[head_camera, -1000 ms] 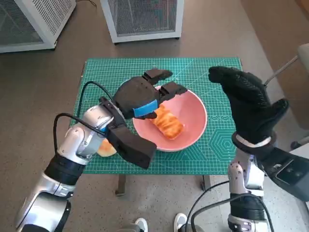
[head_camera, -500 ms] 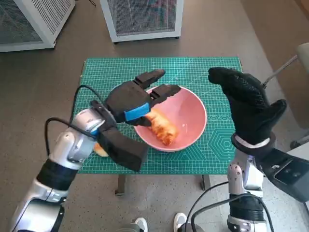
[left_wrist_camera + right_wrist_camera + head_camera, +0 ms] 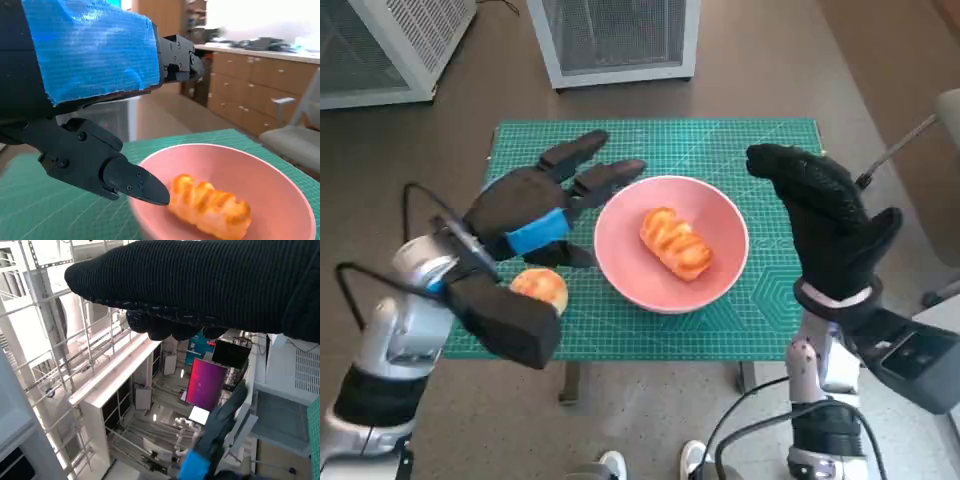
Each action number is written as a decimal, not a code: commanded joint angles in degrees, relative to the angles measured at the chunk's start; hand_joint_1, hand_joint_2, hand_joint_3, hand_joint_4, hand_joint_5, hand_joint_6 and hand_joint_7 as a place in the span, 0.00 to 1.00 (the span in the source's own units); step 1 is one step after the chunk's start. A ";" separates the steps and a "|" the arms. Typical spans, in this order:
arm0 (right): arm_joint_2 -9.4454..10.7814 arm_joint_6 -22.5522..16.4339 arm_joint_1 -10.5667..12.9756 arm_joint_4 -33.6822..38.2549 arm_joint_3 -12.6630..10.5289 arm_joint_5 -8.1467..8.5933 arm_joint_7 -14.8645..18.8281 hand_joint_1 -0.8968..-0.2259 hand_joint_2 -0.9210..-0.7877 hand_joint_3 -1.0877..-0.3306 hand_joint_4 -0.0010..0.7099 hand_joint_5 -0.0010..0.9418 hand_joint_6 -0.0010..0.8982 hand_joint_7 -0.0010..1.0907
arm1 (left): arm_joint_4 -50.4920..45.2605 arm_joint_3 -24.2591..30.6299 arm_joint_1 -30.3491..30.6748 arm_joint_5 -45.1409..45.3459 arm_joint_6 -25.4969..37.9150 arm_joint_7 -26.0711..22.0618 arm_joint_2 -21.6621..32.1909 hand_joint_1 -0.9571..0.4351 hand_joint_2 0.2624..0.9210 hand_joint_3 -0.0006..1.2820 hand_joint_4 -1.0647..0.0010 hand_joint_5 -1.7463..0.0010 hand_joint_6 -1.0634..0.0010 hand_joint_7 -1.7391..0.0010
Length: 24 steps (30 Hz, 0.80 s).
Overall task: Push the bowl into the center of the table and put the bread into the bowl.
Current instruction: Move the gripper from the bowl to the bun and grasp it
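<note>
Even indoor light, soft shadows, wide-angle bend at edges, left wrist background blurred

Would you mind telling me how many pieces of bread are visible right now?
2: one bread lies inside the pink bowl; a round bun sits on the mat beside the bowl.

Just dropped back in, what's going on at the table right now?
The golden, glazed bread roll lies inside the round pink bowl, which sits near the middle of the green cutting mat. The left hand holds nothing; it is beside the bowl's rim with its fingers spread, touching neither bowl nor roll. A second small round bun lies on the mat near the left forearm. The gloved right hand is raised beside the bowl, empty.
</note>
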 commanded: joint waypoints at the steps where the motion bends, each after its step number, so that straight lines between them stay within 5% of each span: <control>1: -0.17 0.85 1.63 -0.45 -0.02 0.77 0.79 0.68 0.00 0.90 0.39 0.00 0.15 0.46 | -5.55 3.50 3.95 -2.65 3.87 -2.85 2.17 0.44 0.76 0.00 0.98 0.99 0.86 0.88; 12: -0.75 1.78 1.56 -0.25 -0.36 1.71 1.83 0.68 0.00 0.90 0.39 0.00 0.14 0.47 | -10.26 7.54 11.32 -3.85 9.42 -6.09 5.43 0.53 0.72 0.00 0.97 1.00 0.81 0.93; 24: -1.00 3.60 1.15 -0.14 -0.70 3.06 3.12 0.68 0.00 0.90 0.38 0.00 0.14 0.47 | -11.67 5.43 14.18 -1.23 14.91 -9.48 6.82 0.54 0.72 0.00 1.00 1.00 0.82 0.97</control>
